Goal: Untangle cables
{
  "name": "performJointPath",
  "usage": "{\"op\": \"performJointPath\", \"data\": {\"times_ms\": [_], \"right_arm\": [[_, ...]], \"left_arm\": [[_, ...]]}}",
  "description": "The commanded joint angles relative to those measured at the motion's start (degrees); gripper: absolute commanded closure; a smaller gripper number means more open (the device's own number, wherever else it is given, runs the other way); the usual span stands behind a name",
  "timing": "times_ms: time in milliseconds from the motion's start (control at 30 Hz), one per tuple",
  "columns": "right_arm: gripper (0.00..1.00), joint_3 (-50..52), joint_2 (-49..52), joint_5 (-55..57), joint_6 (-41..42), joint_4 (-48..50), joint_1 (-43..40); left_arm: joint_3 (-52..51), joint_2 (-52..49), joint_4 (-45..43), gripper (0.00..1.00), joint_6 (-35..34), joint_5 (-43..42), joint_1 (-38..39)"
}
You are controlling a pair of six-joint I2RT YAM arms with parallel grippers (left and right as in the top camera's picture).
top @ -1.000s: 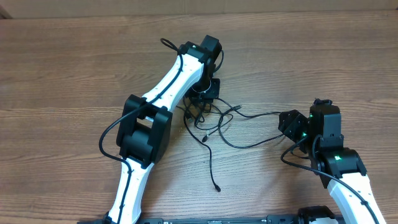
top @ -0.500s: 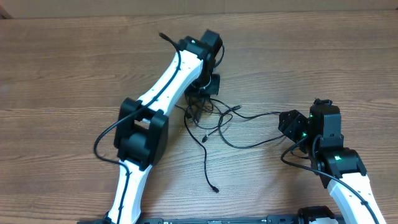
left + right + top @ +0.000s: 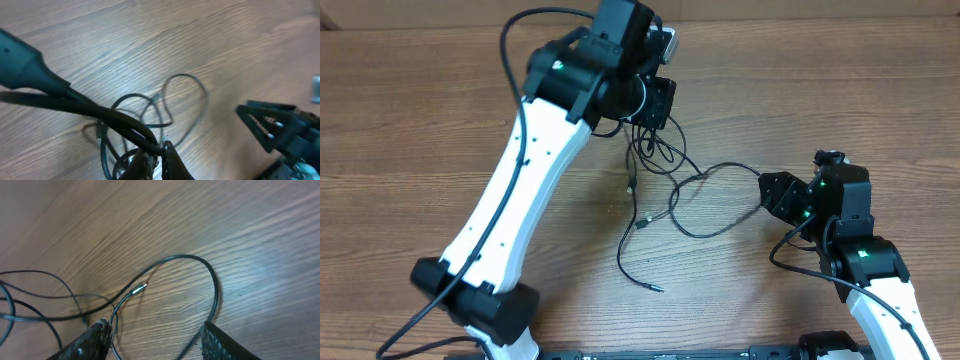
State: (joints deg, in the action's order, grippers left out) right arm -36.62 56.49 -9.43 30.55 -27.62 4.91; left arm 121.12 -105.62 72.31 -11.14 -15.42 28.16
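Observation:
The thin black cables [image 3: 665, 190] hang and spread from the back centre of the wooden table toward the front, with loose plug ends near the middle [image 3: 655, 287]. My left gripper [image 3: 655, 105] is raised and shut on a strand of the cables [image 3: 150, 142], lifting the bunch; loops trail below it [image 3: 185, 100]. My right gripper [image 3: 772, 192] is open at the right, low over the table, and one cable loop [image 3: 200, 275] runs between its fingers [image 3: 155, 335]. A silvery-tipped plug [image 3: 139, 288] lies just ahead of it.
The wooden table [image 3: 820, 90] fills the view. The thicker black wires of the left arm [image 3: 525, 30] arch above the table at the back left. The right arm's body [image 3: 860, 260] sits at the front right.
My left arm has risen and pulled back with the cables, stretching the bunch out; the long loose end slid slightly left and toward the back. My right gripper edged slightly left.

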Motion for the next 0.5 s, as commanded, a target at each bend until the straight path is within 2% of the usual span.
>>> {"op": "performJointPath", "data": {"times_ms": [0,33,67,233,333,467], "right_arm": [[0.44,-0.5,-0.4,-9.3,-7.0,2.5,-0.1],[0.44,-0.5,-0.4,-16.8,-10.6,6.6,-0.1],[0.44,-0.5,-0.4,-19.6,-11.3,8.9,-0.1],[0.40,-0.5,-0.4,-30.4,-9.7,23.1,-0.1],[0.38,-0.5,-0.4,-30.3,-7.9,25.0,-0.1],[0.37,-0.5,-0.2,-30.3,-7.9,22.7,-0.1]], "left_arm": [[0.5,2.4,0.1,0.96,5.4,-5.6,0.3],[0.5,3.1,0.1,0.96,6.3,-8.1,0.3],[0.5,3.1,0.1,0.96,6.9,-9.9,0.3],[0.5,2.8,-0.5,0.96,11.0,-25.4,0.3],[0.5,2.8,-1.9,0.96,15.0,-35.5,0.3],[0.5,2.8,-4.6,0.96,15.9,-43.2,0.3]]}}
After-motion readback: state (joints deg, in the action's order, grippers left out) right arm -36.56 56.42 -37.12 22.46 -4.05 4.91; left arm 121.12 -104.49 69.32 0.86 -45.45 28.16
